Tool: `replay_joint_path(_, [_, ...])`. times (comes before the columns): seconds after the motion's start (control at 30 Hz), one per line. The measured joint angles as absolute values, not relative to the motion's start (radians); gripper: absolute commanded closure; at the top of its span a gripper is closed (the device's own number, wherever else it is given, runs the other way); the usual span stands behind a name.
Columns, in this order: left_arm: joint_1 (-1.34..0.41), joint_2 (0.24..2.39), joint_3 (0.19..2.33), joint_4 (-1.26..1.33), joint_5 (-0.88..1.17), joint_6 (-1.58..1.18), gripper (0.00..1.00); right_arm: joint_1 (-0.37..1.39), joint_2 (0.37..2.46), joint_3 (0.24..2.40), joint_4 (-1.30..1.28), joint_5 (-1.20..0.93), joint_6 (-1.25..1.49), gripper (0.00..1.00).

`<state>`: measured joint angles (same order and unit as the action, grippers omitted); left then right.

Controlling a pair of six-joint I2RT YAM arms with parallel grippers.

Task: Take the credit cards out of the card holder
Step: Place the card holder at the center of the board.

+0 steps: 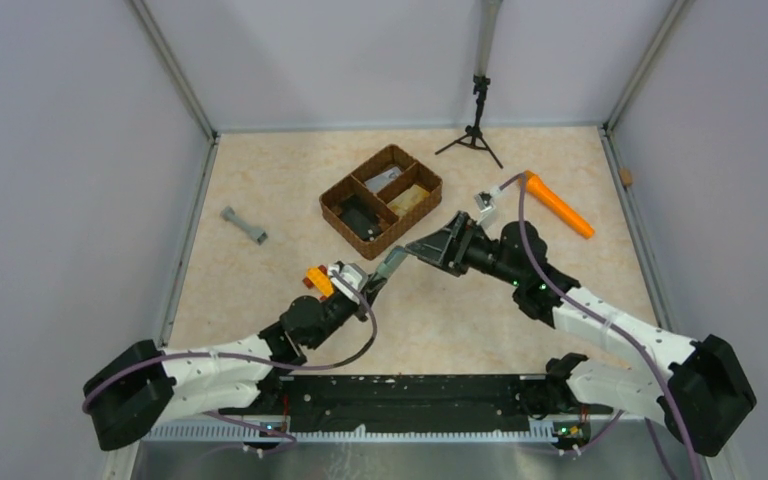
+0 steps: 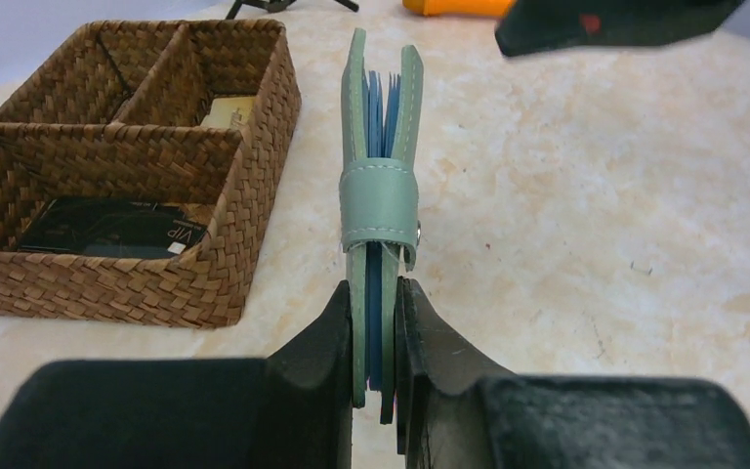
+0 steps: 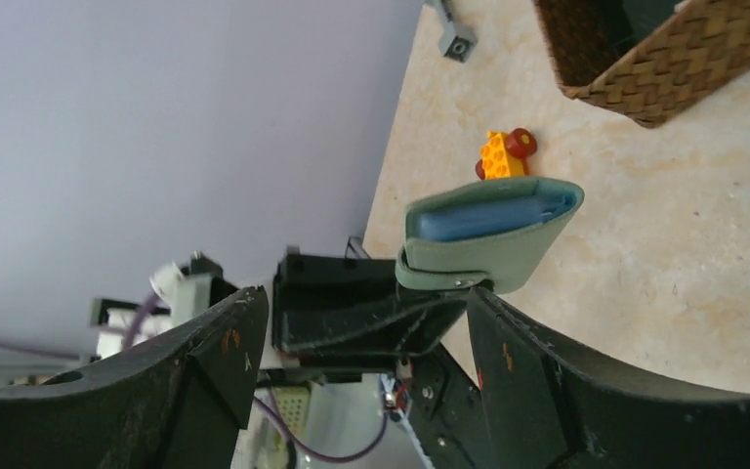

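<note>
The left gripper [image 2: 374, 293] is clamped on one end of the small sage grey-green folding card holder [image 2: 379, 195], holding it on edge above the beige marbled tabletop [image 1: 460, 320]. A strap of the same green material wraps across the holder's edge. Beyond the strap the two halves splay a little, and blue cards [image 2: 381, 107] show between them.

The right gripper [image 3: 363, 293] has its fingers spread wide. It faces the holder's free end without touching it. In the top view the two grippers meet near the middle of the frame.

The brown woven divided basket [image 1: 380, 195] sits just above and left of the holder, close by. In the left wrist view a black card [image 2: 107, 230] lies in the basket's nearest compartment and a pale card [image 2: 225, 109] in a farther one.

A yellow-orange toy brick with dark red knobs [image 3: 503, 154] lies on the table just beside the holder. A small grey dumbbell-shaped piece [image 1: 244, 225] lies well apart at the left, and an orange handled tool [image 1: 560, 205] at the upper right. A black tripod [image 1: 475, 135] stands at the top centre.
</note>
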<state>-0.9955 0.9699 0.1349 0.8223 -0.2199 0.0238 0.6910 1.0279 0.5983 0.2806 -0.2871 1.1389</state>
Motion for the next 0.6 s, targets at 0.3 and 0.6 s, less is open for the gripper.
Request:
replay_joint_path(0.3, [-0.878,0.823,0.125,0.808,-0.1,-0.15,1.0,0.734,1.244,0.51,0.562,-0.473,1.055,0.19])
replay_joint_path(0.6, [-0.876,0.834,0.122,0.806,-0.031,-0.181,1.0,0.783,1.318,0.511,0.735,-0.499,1.059,0.26])
